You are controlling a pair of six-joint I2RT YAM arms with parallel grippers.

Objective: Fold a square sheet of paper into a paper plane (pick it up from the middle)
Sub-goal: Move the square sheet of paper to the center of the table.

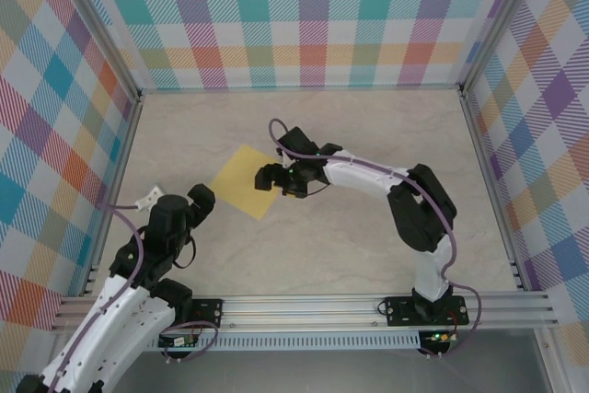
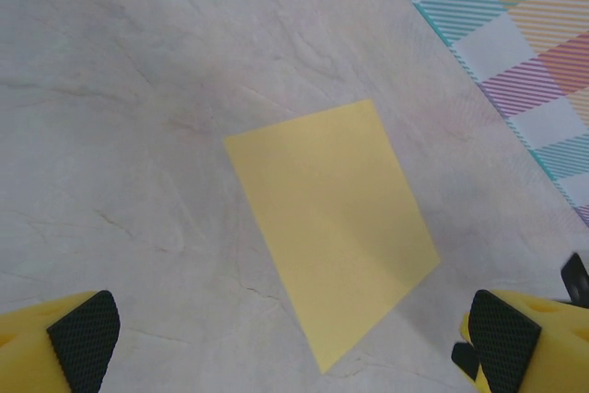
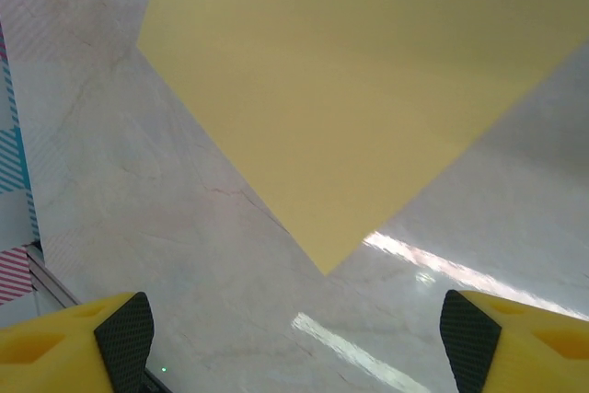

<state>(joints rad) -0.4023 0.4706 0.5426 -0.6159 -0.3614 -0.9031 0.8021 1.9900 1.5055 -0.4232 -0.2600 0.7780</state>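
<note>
Our left fingers (image 2: 83, 342) stand wide apart and hold nothing. We see the square sheet of paper (image 1: 241, 181) lying flat on the tabletop (image 1: 368, 126), a little left of its middle. Our right fingers (image 3: 124, 333) are wide too, empty, over the sheet's right corner.

top: overhead, whole table (image 1: 322, 255) | left wrist: oblique, near | right wrist: closest | shared: sheet (image 1: 244, 183) (image 2: 331, 227) (image 3: 350, 71)

The square sheet of paper (image 2: 331, 227) is matt and smooth — the table (image 3: 184, 255) glossy, marble-veined
</note>
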